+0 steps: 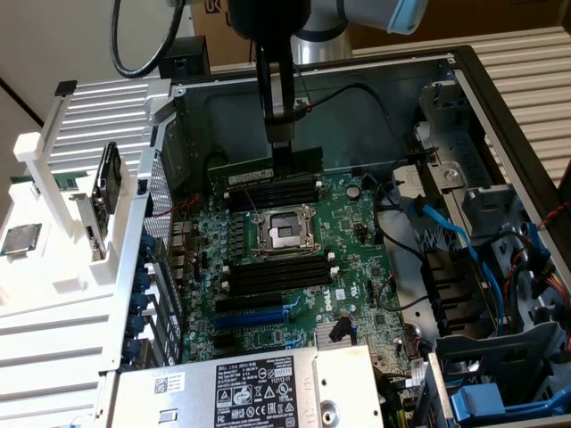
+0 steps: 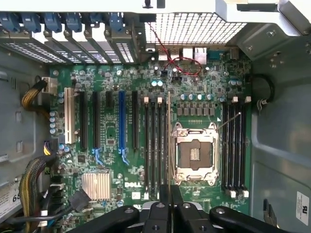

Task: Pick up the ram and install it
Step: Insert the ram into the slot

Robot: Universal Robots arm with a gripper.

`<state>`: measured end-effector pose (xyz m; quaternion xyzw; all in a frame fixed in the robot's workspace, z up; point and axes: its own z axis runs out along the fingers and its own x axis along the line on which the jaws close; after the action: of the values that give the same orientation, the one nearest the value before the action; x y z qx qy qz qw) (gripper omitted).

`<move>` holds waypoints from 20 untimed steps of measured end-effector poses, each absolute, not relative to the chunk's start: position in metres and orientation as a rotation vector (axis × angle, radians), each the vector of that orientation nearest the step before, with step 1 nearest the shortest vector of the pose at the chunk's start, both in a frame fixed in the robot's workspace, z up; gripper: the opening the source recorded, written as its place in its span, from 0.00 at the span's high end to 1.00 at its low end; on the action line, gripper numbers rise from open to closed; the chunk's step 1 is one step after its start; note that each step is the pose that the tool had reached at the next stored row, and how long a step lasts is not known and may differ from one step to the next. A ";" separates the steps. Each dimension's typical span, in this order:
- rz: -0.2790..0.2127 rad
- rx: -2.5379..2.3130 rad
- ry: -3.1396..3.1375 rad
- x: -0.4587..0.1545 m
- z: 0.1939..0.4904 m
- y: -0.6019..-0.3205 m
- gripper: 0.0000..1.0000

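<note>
Exterior view: the gripper (image 1: 282, 153) is clamped on the upper edge of the ram (image 1: 250, 174), a dark-green strip standing on edge over the black memory slots (image 1: 272, 190) just beside the CPU socket (image 1: 284, 232). Whether it touches a slot cannot be told.

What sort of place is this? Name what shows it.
Likely a computer-assembly test bench: an opened desktop case with its motherboard exposed, a white parts rack beside it, and a robot arm reaching in.
</note>
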<state>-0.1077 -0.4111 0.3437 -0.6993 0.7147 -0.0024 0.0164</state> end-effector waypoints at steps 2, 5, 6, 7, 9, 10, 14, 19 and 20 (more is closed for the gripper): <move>0.004 -2.169 2.218 -0.106 0.341 -0.411 0.88; 0.015 -2.165 2.215 -0.104 0.338 -0.412 0.88; 0.023 -2.164 2.214 -0.103 0.336 -0.413 0.88; 0.028 -2.164 2.214 -0.103 0.335 -0.414 0.88; 0.070 -2.170 2.222 -0.101 0.332 -0.416 0.88; 0.090 -2.173 2.226 -0.100 0.331 -0.417 0.88; 0.113 -2.175 2.229 -0.093 0.328 -0.418 0.88; 0.163 -2.193 2.251 -0.082 0.323 -0.418 0.88; 0.163 -2.193 2.251 -0.082 0.323 -0.418 0.88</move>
<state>-0.0817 -0.4178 0.3231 -0.6970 0.7152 0.0517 -0.0026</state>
